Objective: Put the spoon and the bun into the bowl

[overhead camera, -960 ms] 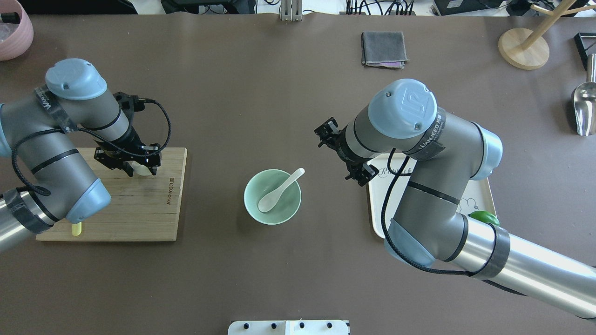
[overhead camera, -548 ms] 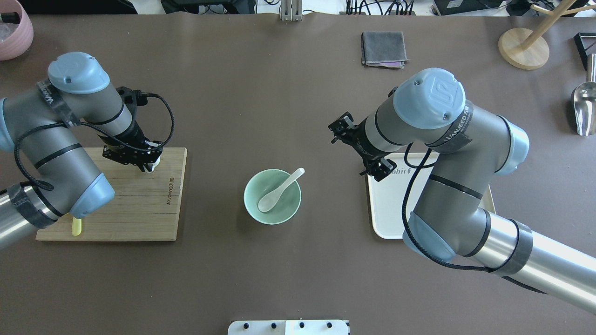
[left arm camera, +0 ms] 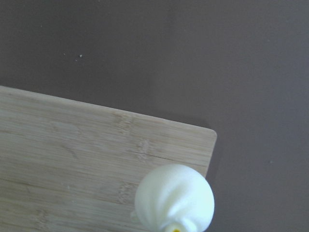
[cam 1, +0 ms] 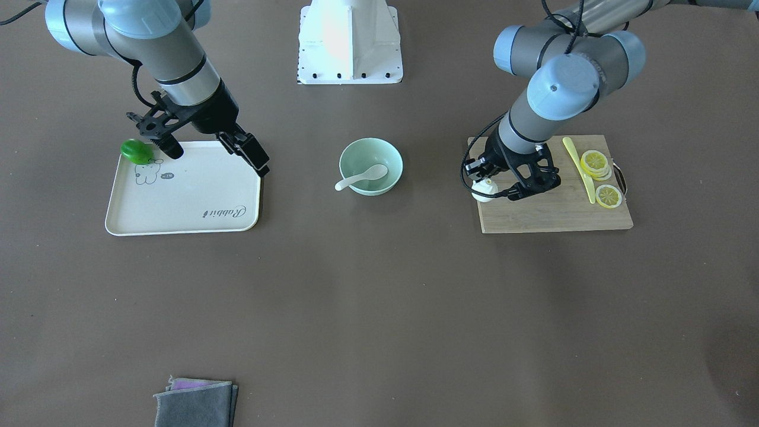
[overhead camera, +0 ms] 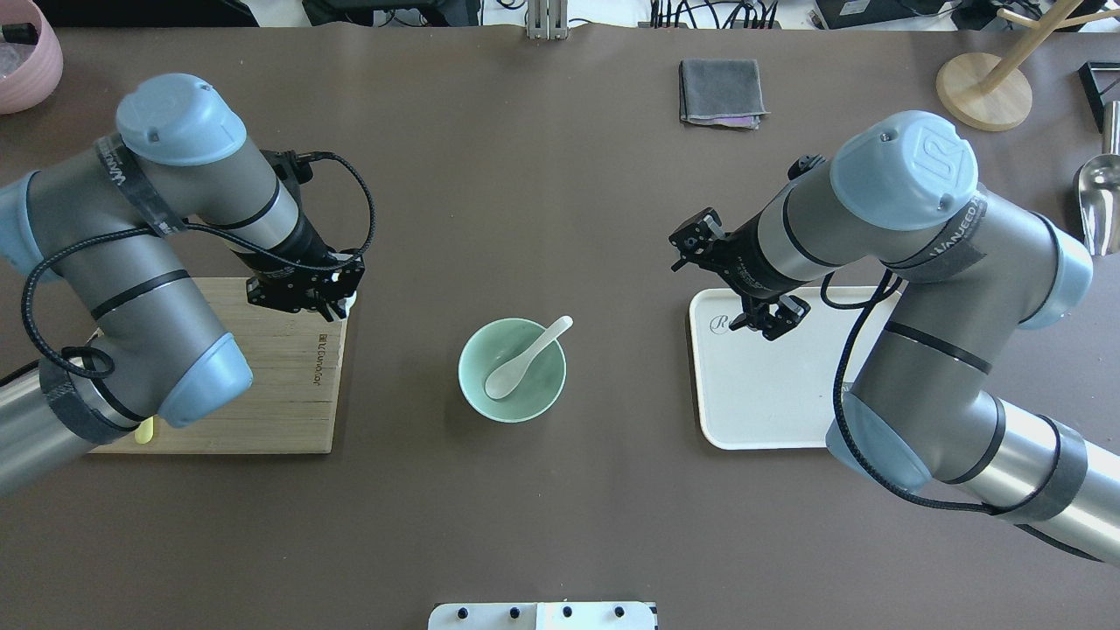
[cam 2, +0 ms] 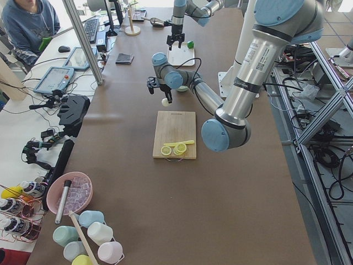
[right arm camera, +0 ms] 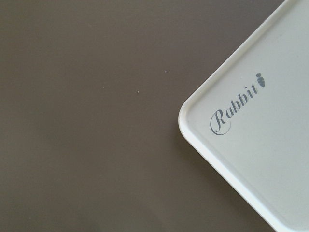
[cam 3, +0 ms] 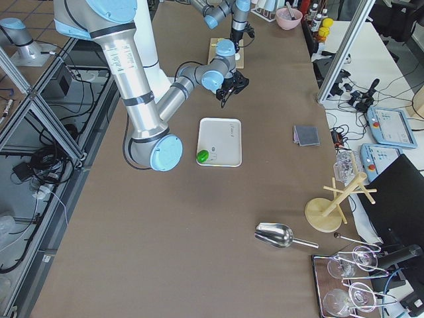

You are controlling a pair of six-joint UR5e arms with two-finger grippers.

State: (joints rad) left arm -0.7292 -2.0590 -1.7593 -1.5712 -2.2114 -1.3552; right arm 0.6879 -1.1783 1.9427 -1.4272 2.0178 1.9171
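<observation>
The mint-green bowl (overhead camera: 542, 398) stands at the table's middle, also in the front view (cam 1: 370, 155). The white spoon (overhead camera: 525, 354) lies in it, its handle over the far-right rim. My left gripper (overhead camera: 328, 300) is shut on the white pleated bun (cam 1: 485, 190) and holds it over the far right corner of the cutting board (overhead camera: 262, 402). The bun shows at the bottom of the left wrist view (left arm camera: 175, 198). My right gripper (overhead camera: 733, 280) is open and empty above the far left corner of the white tray (overhead camera: 770, 394).
A green fruit (cam 1: 136, 152) sits on the tray's corner nearest the robot. Lemon slices (cam 1: 595, 161) and a thin yellow knife (cam 1: 578, 160) lie on the board. A grey cloth (overhead camera: 721, 92), a wooden stand (overhead camera: 984, 87), a metal scoop (overhead camera: 1098, 206) and a pink bowl (overhead camera: 26, 52) line the far edge.
My left gripper has moved right with the bun, from mid-board to its far right corner. My right arm has drawn back to the right, away from the bowl, over the tray's corner.
</observation>
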